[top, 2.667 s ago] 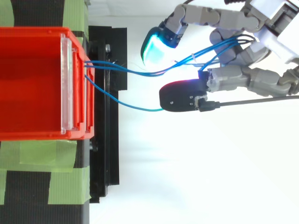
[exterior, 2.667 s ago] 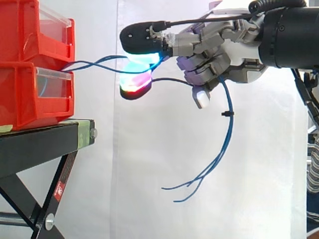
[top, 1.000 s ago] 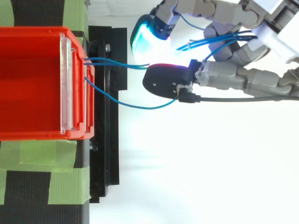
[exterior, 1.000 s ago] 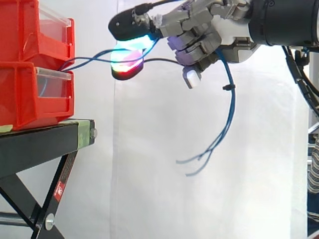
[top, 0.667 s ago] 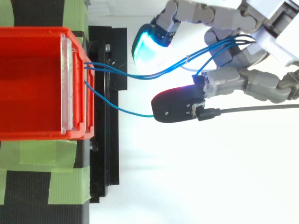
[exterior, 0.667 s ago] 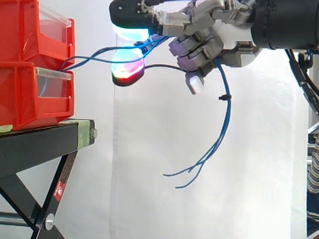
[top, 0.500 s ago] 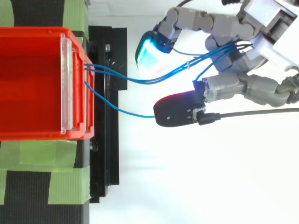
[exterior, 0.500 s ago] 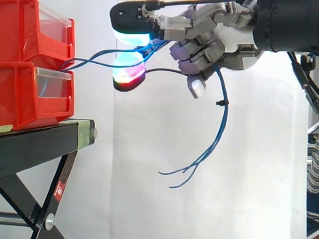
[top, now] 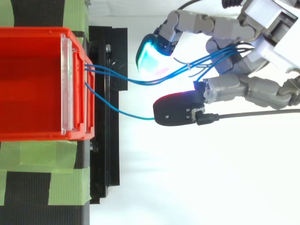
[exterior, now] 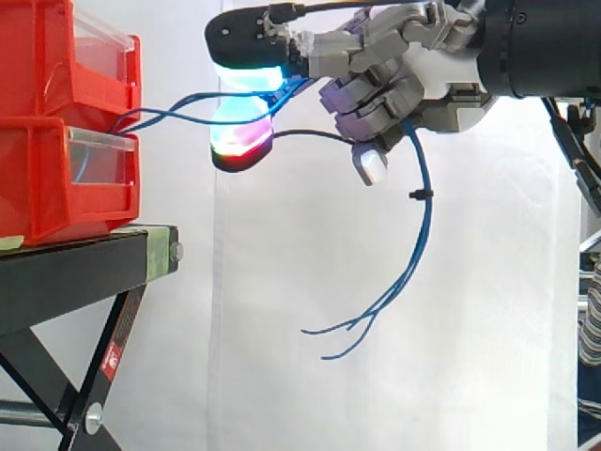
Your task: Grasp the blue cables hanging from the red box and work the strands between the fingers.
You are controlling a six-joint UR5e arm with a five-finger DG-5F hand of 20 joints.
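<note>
Blue cables (exterior: 178, 106) leave the front of the red box (exterior: 66, 174) and run right into my hand (exterior: 413, 80). In the top view the strands (top: 140, 79) pass between a cyan-glowing fingertip (top: 149, 57) and a dark one (top: 176, 110); one separate strand (top: 126, 112) reaches the dark tip. The hand (top: 243, 51) is curled round the bundle, which passes through the palm. Below the hand the loose ends (exterior: 404, 272) hang down and fan out, with a small black tie on them.
Two red bins are stacked, the upper one (exterior: 66, 56) above the lower, on a black stand (exterior: 84, 272) with green tape (top: 40, 154). A white curtain hangs behind. Open air lies under the hand, right of the stand.
The hand rose and swung towards the bins, then drew back a little right; the fingertips spread apart and the hanging ends swayed. Since half a second ago almost nothing moved.
</note>
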